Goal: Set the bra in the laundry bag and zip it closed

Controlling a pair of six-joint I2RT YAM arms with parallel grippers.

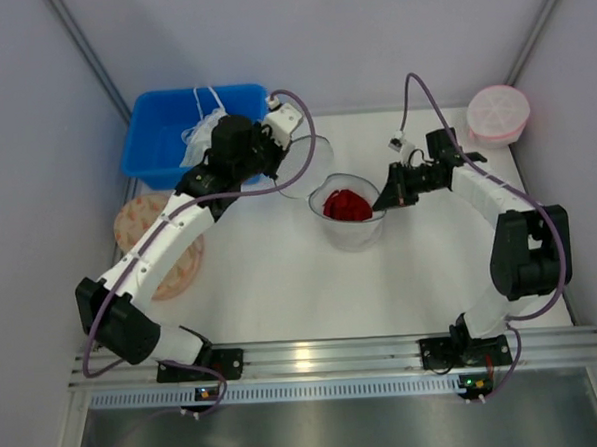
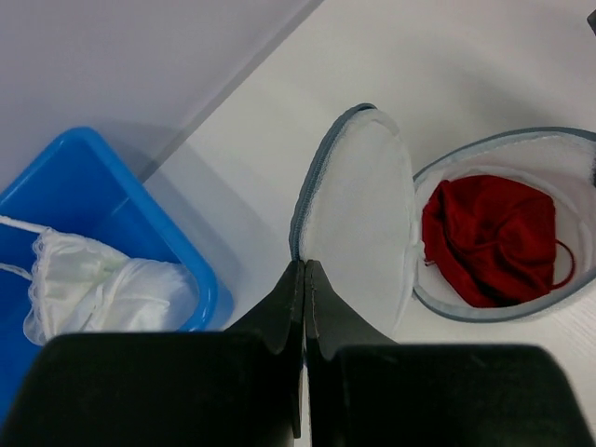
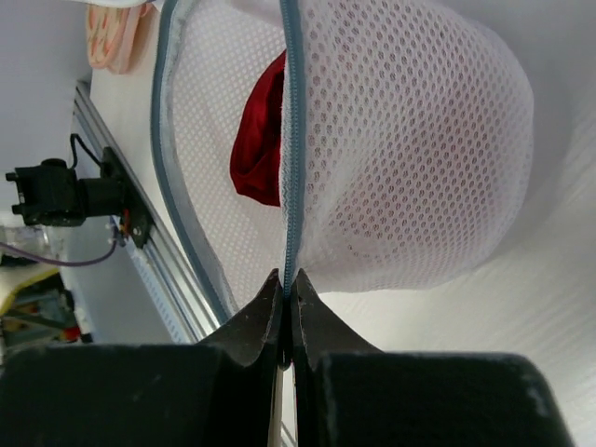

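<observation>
My left pincer (image 2: pixel 304 272) is pinched shut on the flap edge of the laundry bag (image 2: pixel 358 200), and the right pincer (image 3: pixel 285 287) is clamped on its grey zipper rim. The left wrist cam looks straight into the open bag: the bra (image 2: pixel 489 240) sits crumpled inside, dark red, with one thin strap looping at its side. The right wrist cam only catches it past the white mesh. Overhead, the bag sits mid-counter (image 1: pixel 282 284), with the blue bin (image 1: pixel 160 151) holding a white garment (image 1: pixel 202 133) at the back left.
</observation>
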